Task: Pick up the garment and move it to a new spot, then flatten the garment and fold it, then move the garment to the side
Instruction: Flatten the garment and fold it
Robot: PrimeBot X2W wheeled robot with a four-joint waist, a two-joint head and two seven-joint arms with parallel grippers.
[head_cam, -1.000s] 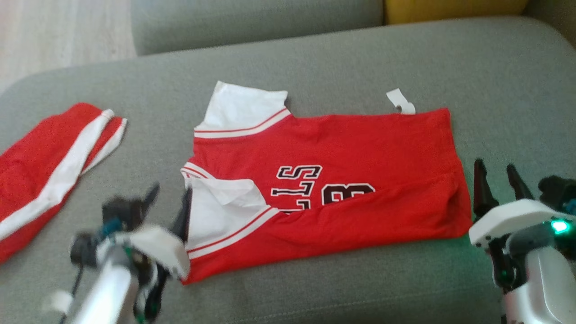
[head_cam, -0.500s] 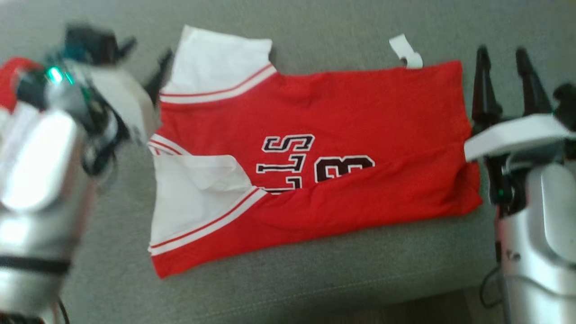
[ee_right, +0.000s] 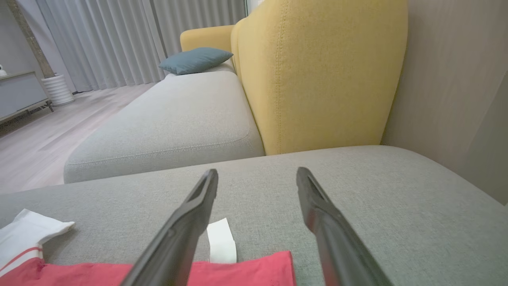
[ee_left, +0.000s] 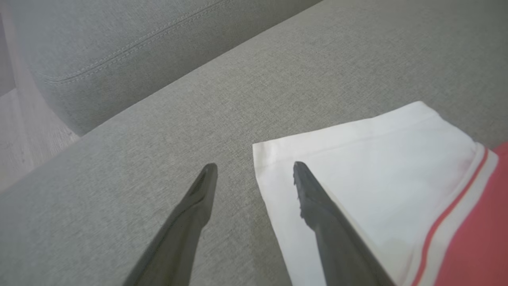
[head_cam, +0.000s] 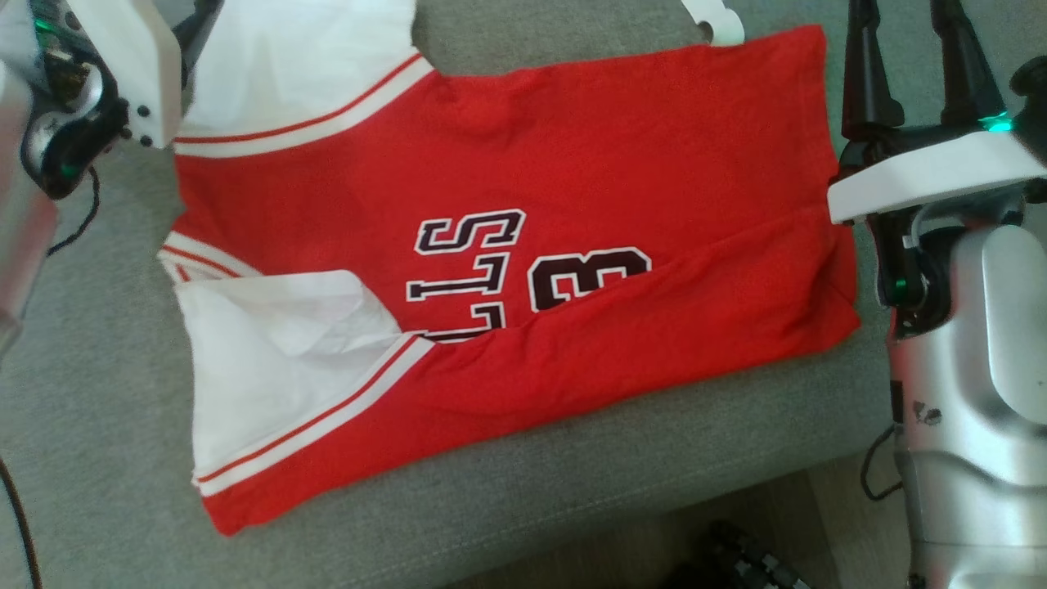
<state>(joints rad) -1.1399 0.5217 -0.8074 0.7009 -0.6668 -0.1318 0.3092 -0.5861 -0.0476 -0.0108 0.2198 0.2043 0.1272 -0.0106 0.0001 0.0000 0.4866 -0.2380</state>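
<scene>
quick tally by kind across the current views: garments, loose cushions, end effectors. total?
Garments: 1, the red jersey
Loose cushions: 1, the blue cushion
End effectors: 2, the left end effector and the right end effector, both open
Total: 4

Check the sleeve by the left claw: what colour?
White sleeve, red stripe at its seam; clearest in the left wrist view.

right forearm (head_cam: 965,425) glossy silver, small dark mark | right wrist plate (head_cam: 924,176) white, green light (head_cam: 996,123) above | left wrist plate (head_cam: 135,57) white — two dark screws | black cable (head_cam: 865,478) thin, looped | gripper fingers (ee_left: 186,222) long, dark, tapering to points
</scene>
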